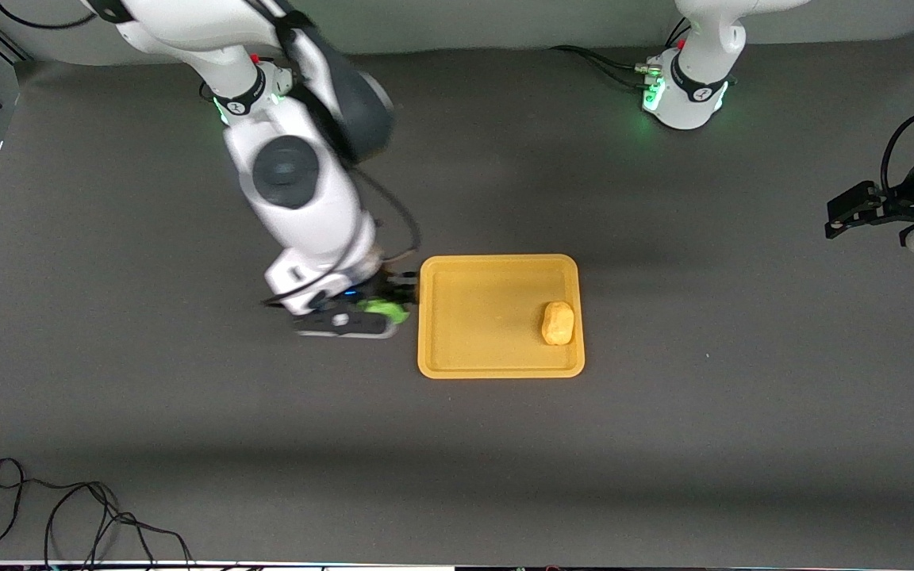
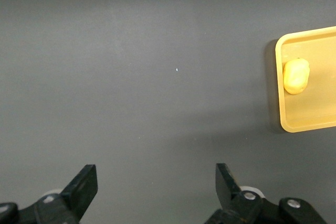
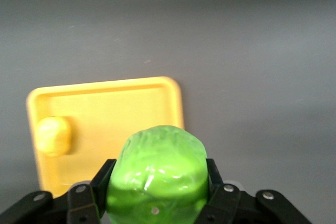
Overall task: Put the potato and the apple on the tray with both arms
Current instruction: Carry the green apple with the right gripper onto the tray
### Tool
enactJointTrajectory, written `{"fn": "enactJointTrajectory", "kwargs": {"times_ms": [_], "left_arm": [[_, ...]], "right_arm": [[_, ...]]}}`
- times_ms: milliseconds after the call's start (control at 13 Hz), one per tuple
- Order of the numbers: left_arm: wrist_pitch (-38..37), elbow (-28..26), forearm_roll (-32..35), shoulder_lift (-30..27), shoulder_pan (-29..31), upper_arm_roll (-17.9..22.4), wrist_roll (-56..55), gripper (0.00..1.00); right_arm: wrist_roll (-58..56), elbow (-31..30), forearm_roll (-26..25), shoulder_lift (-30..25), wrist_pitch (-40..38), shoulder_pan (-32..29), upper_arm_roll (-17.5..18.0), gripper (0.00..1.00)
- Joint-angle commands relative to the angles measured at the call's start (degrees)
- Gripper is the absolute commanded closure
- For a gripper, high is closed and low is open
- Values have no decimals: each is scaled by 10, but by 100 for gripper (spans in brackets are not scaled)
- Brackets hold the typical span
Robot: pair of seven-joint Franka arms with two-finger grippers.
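Note:
The orange-yellow tray (image 1: pixel 457 365) lies mid-table. The yellow-tan potato (image 1: pixel 558 323) lies in it, by the rim toward the left arm's end; it also shows in the left wrist view (image 2: pixel 295 75) and the right wrist view (image 3: pixel 53 135). My right gripper (image 1: pixel 388 305) is shut on the bright green apple (image 1: pixel 385 308), held above the mat just beside the tray's rim toward the right arm's end. The apple (image 3: pixel 157 176) fills the space between the black fingers (image 3: pixel 100 184). My left gripper (image 2: pixel 156 187) is open and empty, withdrawn over the mat at the left arm's end (image 1: pixel 850 212).
The tray also shows in the left wrist view (image 2: pixel 310 124) and the right wrist view (image 3: pixel 121 108). Black cables (image 1: pixel 68 515) lie at the table's front edge toward the right arm's end. The dark grey mat (image 1: pixel 663 444) is bare around the tray.

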Motion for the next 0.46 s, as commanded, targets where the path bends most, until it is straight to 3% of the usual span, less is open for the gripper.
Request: {"fn": "enactJointTrajectory", "kwargs": {"times_ms": [0,385], "left_arm": [[-8,11,6,10,-1,1,-2,0],[-7,10,5,27,-2,1,-2,0]], "right_arm": [[88,123,2,100,-13,59,-8,62],[111,117,-13,189,73,97,-11,62]]}}
